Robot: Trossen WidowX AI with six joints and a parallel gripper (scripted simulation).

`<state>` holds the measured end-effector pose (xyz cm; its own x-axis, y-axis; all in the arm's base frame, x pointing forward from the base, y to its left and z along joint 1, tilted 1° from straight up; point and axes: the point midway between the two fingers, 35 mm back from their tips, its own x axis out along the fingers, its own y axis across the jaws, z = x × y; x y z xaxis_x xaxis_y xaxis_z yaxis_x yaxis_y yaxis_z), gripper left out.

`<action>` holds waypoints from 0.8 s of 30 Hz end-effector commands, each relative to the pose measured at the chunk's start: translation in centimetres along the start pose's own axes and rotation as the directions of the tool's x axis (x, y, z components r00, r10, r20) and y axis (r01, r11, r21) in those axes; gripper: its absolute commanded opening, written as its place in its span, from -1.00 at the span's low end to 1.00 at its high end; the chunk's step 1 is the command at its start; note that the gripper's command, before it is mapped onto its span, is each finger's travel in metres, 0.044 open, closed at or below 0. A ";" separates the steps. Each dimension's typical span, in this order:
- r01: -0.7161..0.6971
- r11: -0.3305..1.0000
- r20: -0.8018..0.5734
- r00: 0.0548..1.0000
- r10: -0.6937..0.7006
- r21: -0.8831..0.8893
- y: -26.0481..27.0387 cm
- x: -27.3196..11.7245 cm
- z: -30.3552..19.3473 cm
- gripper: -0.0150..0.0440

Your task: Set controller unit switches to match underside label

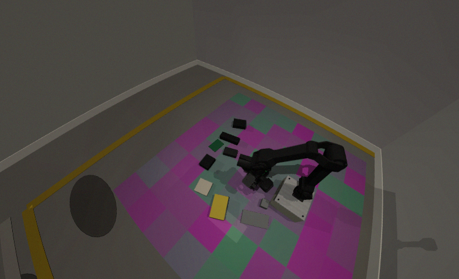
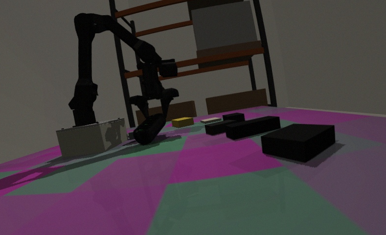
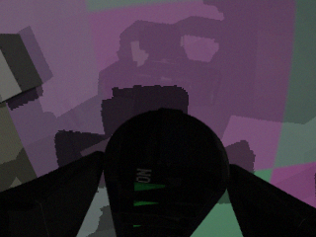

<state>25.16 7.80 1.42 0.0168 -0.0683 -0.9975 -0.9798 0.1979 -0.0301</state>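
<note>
The controller unit [image 2: 147, 130] [image 3: 165, 138] is dark and rounded at the end seen in the wrist view. It is tilted in the exterior view, its left end low by the bench and its right end raised; whether the low end touches is unclear. My gripper [image 2: 154, 117] [image 3: 166, 165] is shut on the unit, one finger against each side. In the wrist view the word ON and several green switch marks show on its top. The other ends of the switches are too dark to read. The label is hidden. The arm covers much of the unit in the top view.
A yellow block [image 1: 219, 207] [image 2: 182, 122], a pale square [image 1: 203, 186] [image 2: 211, 120], a grey plate [image 1: 255, 219] and a small grey block [image 1: 264, 203] lie around. Several dark blocks and a green plate [image 1: 216, 145] lie farther off. My base box [image 1: 287, 203] [image 2: 81, 142] is close to the unit.
</note>
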 end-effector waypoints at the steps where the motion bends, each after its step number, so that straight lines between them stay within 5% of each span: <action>1: 0.002 1.000 0.004 1.000 -0.002 -0.001 0.0 -0.4 -0.4 0.65; 24: 0.003 1.000 0.051 0.999 -0.003 -0.001 0.0 -1.6 -1.8 0.65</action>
<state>24.87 6.51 2.92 0.0274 -0.0170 -0.9995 -0.9800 0.1969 -0.0302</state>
